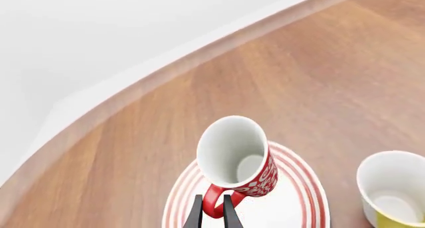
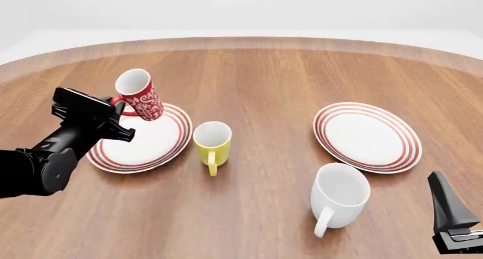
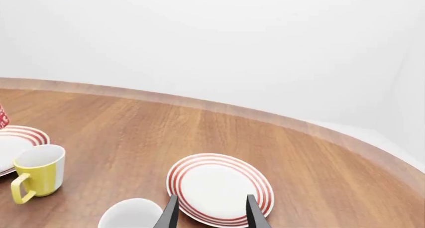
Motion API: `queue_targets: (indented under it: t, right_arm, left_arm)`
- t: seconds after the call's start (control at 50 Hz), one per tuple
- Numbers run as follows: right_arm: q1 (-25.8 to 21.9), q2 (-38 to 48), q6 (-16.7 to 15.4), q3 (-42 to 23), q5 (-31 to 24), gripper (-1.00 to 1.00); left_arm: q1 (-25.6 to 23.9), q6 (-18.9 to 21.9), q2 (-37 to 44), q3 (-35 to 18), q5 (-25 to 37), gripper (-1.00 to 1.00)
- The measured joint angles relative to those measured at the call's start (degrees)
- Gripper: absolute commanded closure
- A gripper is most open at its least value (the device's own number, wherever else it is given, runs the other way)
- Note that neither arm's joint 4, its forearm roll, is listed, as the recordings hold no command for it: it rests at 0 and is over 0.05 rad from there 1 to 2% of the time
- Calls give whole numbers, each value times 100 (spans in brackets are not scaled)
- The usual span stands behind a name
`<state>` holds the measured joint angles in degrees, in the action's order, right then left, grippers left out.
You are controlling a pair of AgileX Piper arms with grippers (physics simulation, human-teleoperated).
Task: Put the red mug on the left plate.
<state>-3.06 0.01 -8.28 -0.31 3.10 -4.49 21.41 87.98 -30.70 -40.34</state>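
The red mug [image 2: 141,99], red with a white floral pattern and white inside, hangs tilted over the far part of the left plate [image 2: 136,151], a white plate with red rings. My left gripper [image 2: 115,107] is shut on the mug's red loop handle. In the left wrist view the fingers [image 1: 194,215] pinch the handle, with the red mug [image 1: 239,158] beyond them and the left plate [image 1: 295,205] under it. I cannot tell whether the mug's base touches the plate. My right gripper [image 2: 447,198] is low at the near right, open and empty [image 3: 211,215].
A yellow mug [image 2: 212,139] stands just right of the left plate. A larger white mug [image 2: 340,194] stands at the near right. A second ringed plate [image 2: 367,136] lies right of centre. The table's curved far edge [image 2: 241,41] runs along the back.
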Motion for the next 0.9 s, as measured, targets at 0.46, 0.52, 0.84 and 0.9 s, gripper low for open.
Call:
queue_targets:
  t: [0.46, 0.52, 0.84, 0.9]
  right_arm:
    - [-7, 0, -23, -2, -1, -100]
    - [-7, 0, -24, -2, -2, -100]
    - [-6, 0, -22, -5, -8, -100]
    - [-5, 0, -21, -5, -7, -100]
  left_arm:
    - [241, 71, 400, 46, -292, 100]
    - [260, 83, 466, 65, -348, 100]
    - [315, 136, 791, 177, -641, 100]
    - [331, 164, 870, 194, -715, 100]
